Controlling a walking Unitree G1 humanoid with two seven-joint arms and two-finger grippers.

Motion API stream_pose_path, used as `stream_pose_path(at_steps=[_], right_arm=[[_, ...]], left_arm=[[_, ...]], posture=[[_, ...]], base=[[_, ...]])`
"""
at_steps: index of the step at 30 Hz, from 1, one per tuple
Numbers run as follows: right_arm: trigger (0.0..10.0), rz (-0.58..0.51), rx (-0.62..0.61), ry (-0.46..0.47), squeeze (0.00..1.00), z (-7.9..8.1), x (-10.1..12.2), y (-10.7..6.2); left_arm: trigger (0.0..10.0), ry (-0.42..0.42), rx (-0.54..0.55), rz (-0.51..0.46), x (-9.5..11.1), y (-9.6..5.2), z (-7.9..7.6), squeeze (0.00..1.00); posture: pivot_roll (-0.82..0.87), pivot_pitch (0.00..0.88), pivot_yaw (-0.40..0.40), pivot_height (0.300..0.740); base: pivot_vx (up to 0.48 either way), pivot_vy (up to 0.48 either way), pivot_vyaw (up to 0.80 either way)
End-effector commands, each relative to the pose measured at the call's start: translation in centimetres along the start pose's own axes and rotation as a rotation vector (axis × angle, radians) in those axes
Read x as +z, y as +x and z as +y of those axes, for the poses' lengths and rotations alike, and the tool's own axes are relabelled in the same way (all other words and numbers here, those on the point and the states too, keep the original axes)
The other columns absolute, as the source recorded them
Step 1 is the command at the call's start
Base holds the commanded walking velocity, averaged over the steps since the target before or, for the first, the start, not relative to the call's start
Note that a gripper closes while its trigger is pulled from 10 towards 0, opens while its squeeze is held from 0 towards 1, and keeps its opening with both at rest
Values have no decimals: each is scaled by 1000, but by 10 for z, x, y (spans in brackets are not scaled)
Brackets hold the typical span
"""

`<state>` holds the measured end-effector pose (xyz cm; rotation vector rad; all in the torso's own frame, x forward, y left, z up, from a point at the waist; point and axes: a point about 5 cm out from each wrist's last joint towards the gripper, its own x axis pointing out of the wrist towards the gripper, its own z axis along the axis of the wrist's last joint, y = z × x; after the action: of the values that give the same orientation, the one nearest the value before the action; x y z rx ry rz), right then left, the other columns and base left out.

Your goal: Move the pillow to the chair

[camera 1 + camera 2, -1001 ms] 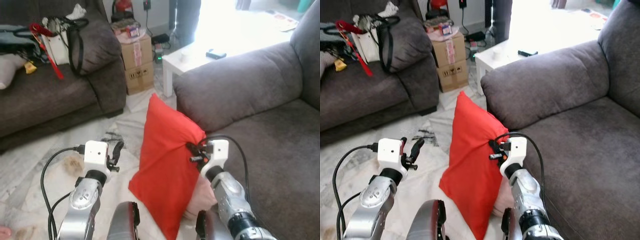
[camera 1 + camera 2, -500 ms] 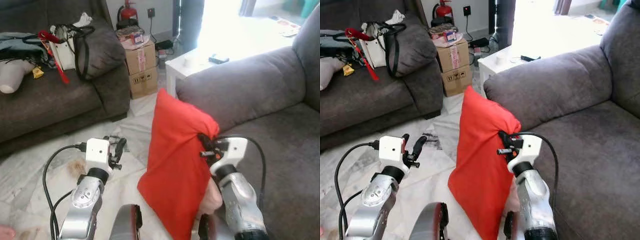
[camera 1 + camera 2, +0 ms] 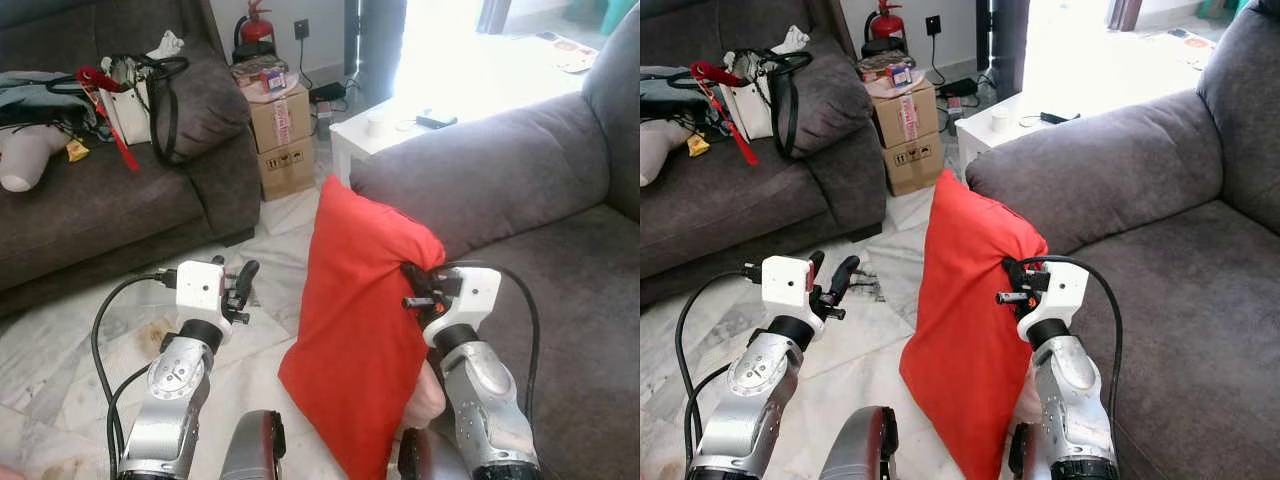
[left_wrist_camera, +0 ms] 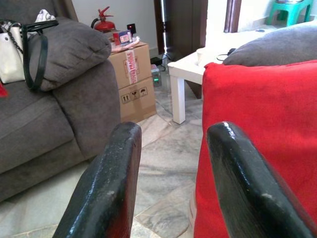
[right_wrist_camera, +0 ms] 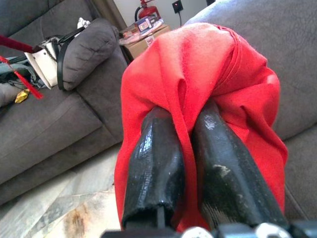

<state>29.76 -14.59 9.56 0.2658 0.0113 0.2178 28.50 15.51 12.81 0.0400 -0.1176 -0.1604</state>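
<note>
- Between the two arms in the left eye view, the red pillow [image 3: 360, 330] is hanging upright off the floor, held at one upper corner by the right gripper [image 3: 412, 290], just in front of the grey sofa armrest [image 3: 480, 185]. The whole weight is hanging from that one pinch of cloth, so I judge the fabric could be slipping free during a walk or a swing.
- From the right eye view, the left gripper [image 3: 832, 280] is hovering apart from the pillow with its fingers spread, carrying nothing. The pillow's low corner is dangling near the marble floor [image 3: 870, 330], so it could be dragging or catching underfoot if the arm sags.
- Along the left wrist view, the two black fingers [image 4: 106, 188] are standing wide apart with the pillow just beside one of them; a cardboard box [image 4: 131, 82] and a white table [image 4: 185, 72] are standing farther back across the room, well clear of the load.
- Along the right wrist view, the fingers [image 5: 153, 158] are pressing together on a gathered fold of plump, smooth red fabric, which is bunching and wrinkling around them.
</note>
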Motion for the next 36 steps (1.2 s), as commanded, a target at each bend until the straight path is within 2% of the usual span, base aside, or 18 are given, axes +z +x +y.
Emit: stream_pose_path(at_steps=[1, 5, 26, 36], right_arm=[[10000, -175, 72, -35, 0, 17, 39, 7], [10000, -161, 92, -38, 0, 22, 36, 5], [10000, -155, 84, -3, 0, 27, 34, 7], [10000, -160, 87, -3, 0, 28, 36, 9]], left_arm=[[10000, 5, -1, 6, -2, -1, 2, 0], [10000, 7, -5, 5, -1, -2, 1, 0], [10000, 15, -5, 12, -1, -4, 6, 0], [10000, 14, -9, 14, -2, -4, 5, 0]], posture=[[2, 28, 82, 604], [12, 38, 78, 604], [19, 47, 92, 604], [12, 38, 90, 655]], base=[[0, 0, 0], [0, 0, 0], [0, 0, 0], [0, 0, 0]])
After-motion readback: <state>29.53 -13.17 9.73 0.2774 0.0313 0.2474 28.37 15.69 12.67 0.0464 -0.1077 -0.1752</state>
